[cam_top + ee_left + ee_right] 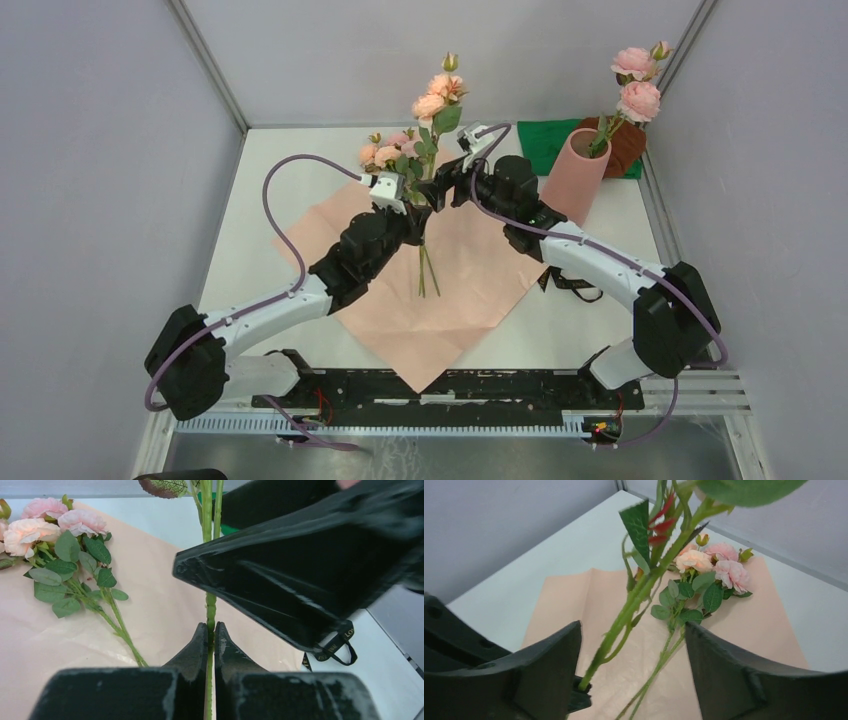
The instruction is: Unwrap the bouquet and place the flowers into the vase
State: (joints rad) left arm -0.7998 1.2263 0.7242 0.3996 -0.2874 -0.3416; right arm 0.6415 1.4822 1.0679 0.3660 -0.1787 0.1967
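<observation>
On your surface the pink wrapping paper lies spread flat at the centre. The vase stands at the far right, mouth up, with two roses in it. Your left claw is clamped tight on upright rose stems, blooms topmost, above the paper. Your right claw gapes wide around those stems, gripping nothing. A loose spray lies on the paper, blooms toward the far edge.
</observation>
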